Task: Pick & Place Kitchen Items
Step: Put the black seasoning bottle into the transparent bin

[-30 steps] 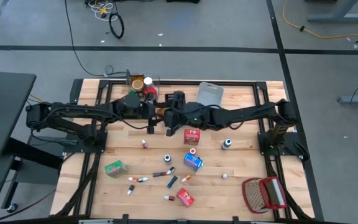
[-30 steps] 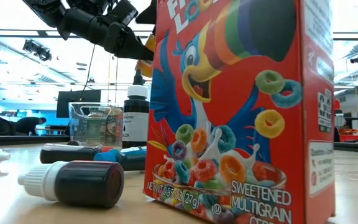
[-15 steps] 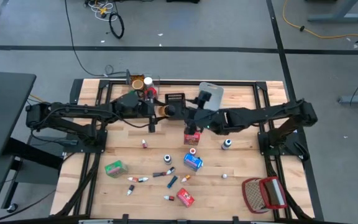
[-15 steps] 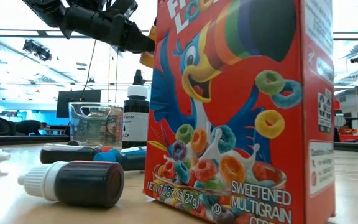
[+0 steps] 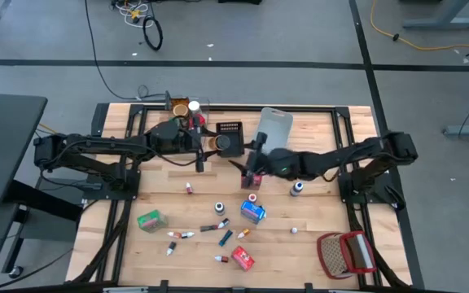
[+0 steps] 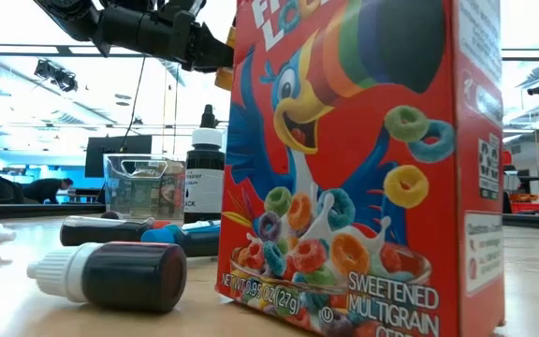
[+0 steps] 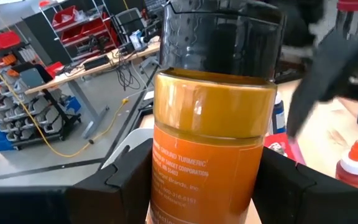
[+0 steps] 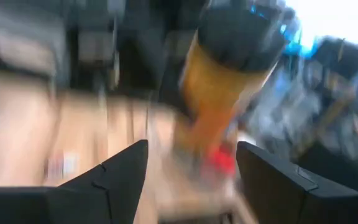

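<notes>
Left gripper [image 7: 207, 180] pinching orange turmeric jar with black lid [image 7: 213, 124], long axis across fingers; right gripper [image 8: 191, 162] spread, empty, just right of jar.

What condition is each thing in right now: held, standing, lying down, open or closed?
Turmeric jar: capped, gripped in the left hand, above the table.
Right hand: open, empty.
Cereal box: upright, closed.
Black-capped bottle: upright.
Dark colouring tube: lying on its side, capped.
Wire basket: tipped on its side.
</notes>
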Available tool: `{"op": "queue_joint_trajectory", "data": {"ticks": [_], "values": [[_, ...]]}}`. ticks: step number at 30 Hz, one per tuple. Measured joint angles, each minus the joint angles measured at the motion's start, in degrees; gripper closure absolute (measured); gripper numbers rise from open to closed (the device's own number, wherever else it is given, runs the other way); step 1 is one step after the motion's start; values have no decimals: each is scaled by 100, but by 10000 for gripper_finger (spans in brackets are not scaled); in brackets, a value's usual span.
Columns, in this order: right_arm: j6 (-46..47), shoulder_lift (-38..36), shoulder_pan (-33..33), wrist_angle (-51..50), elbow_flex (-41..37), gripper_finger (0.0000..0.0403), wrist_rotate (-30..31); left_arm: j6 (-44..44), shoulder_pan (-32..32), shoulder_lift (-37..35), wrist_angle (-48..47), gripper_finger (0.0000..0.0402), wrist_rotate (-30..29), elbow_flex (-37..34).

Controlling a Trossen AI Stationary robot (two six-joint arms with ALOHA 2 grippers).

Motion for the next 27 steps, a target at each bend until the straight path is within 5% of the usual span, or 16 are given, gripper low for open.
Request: {"op": "queue_joint_trajectory", "data": {"ticks": [5, 14, 23, 27], "values": [[-92, -56, -310, 2216, -736, 145, -828, -236, -2, 0, -8, 174, 15, 0], [249, -44, -788, 2854, -908, 145, -2363, -357, -2, 2, 187, 174, 772, 0], [88, -44, -842, 3007, -797, 145, -1427, -524, 0, 0, 741, 174, 1144, 0], [-36, -44, -844, 3013, -797, 145, -1451, -536, -2, 4, 727, 174, 1147, 0]]}}
